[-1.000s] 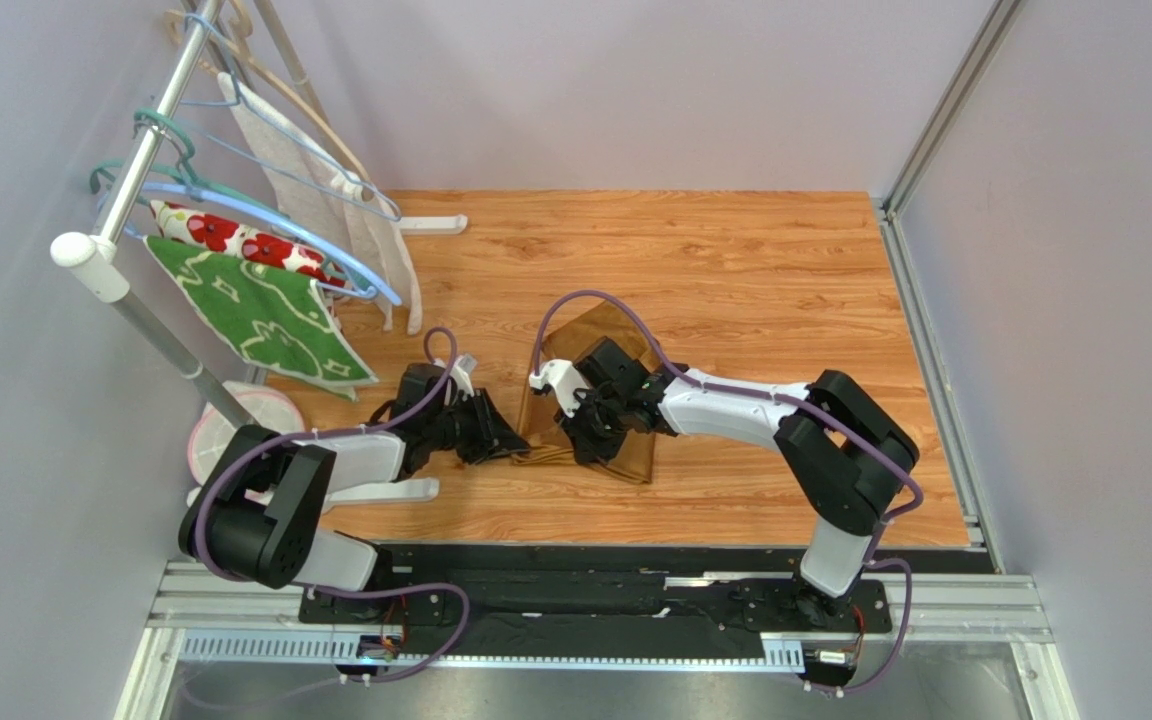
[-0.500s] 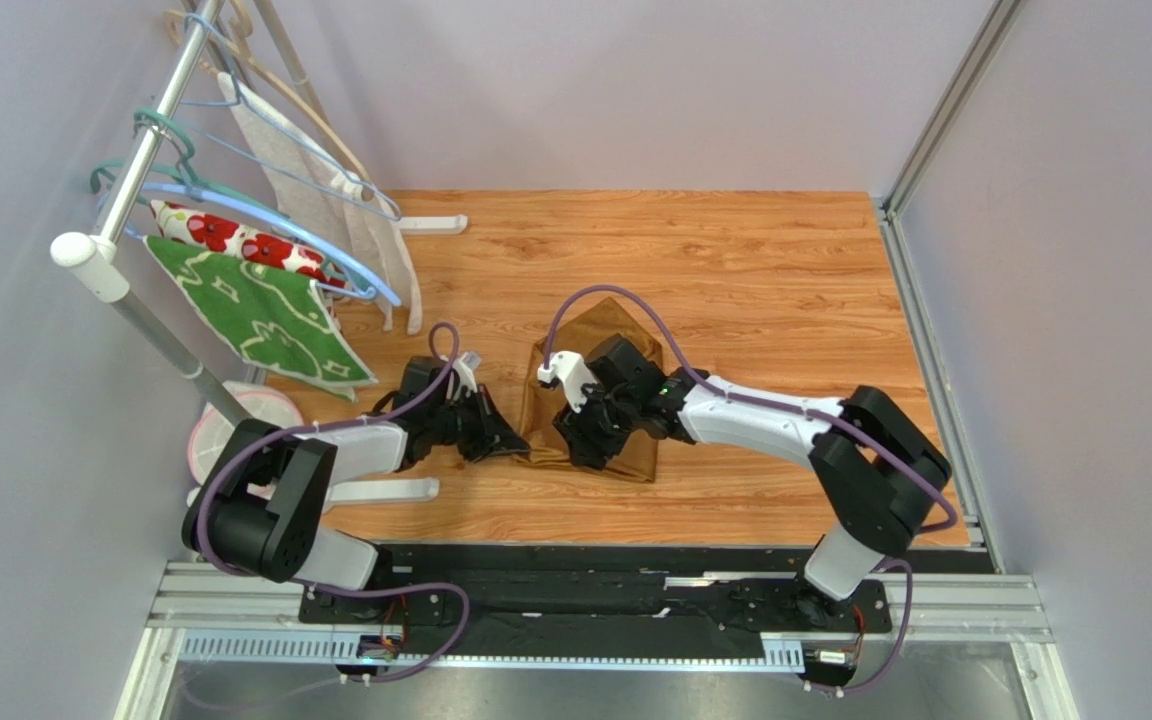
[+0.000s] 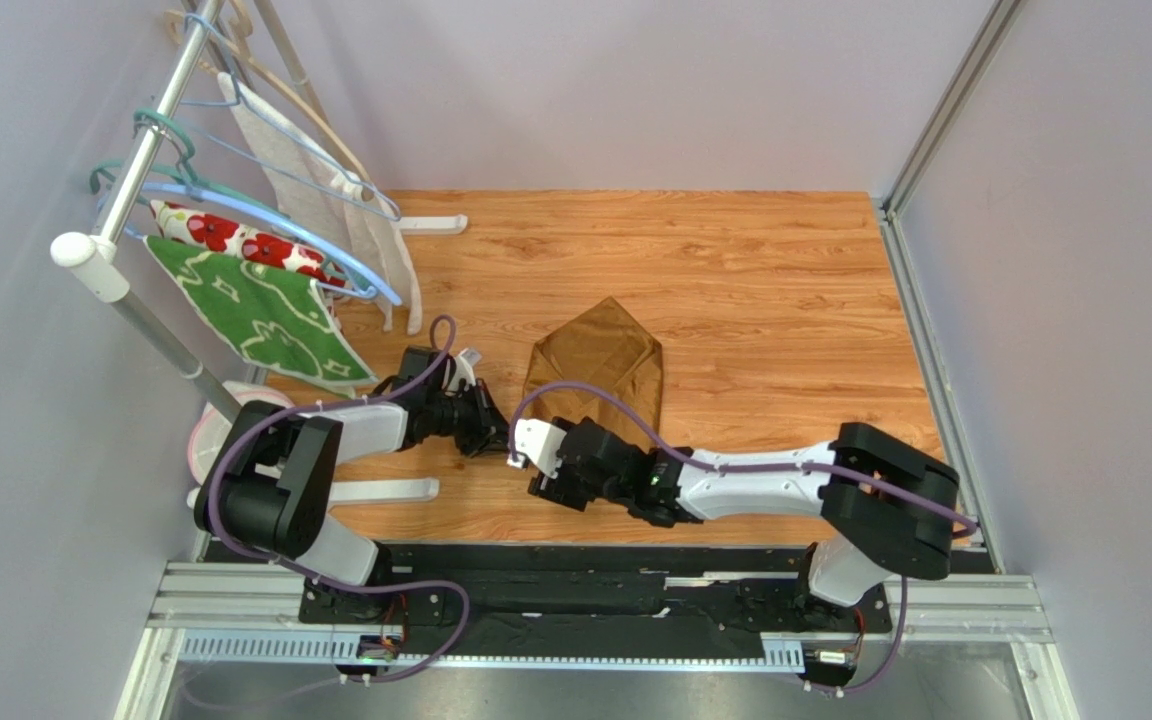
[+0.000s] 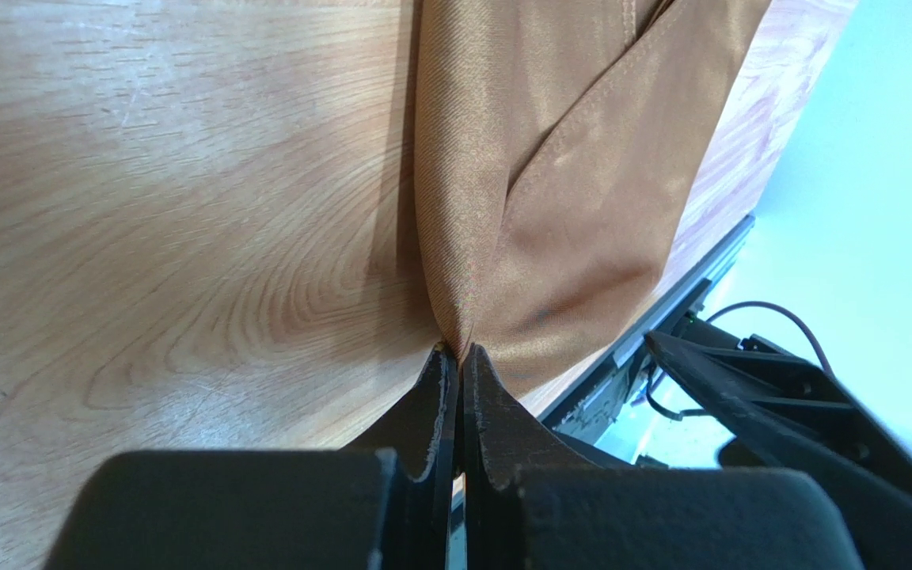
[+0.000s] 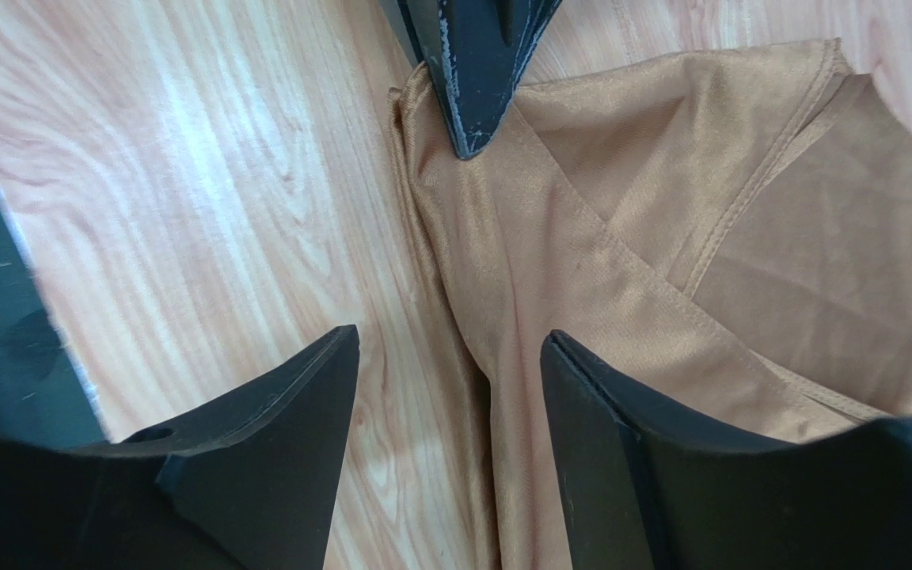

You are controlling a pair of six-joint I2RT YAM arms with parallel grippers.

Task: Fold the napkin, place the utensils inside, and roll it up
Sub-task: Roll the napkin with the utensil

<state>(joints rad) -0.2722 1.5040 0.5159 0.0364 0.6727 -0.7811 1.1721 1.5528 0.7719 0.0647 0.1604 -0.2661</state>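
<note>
The golden-brown napkin lies folded on the wooden table, its flaps overlapping, seen close in the left wrist view and the right wrist view. My left gripper is shut on the napkin's near-left corner, the cloth pinched at the fingertips. My right gripper hovers open just in front of the napkin's near edge, nothing between its fingers, and the left gripper's fingers show beyond it. The utensils are out of view.
A clothes rack with hangers stands at the left, carrying a green leaf-patterned cloth and a white cloth with red flowers. A pink-rimmed round dish sits under it. Grey walls enclose the table on three sides.
My right gripper opened, let go of the napkin and drew back toward the near edge. The napkin's lifted part settled flat. My left gripper shut on the corner.
</note>
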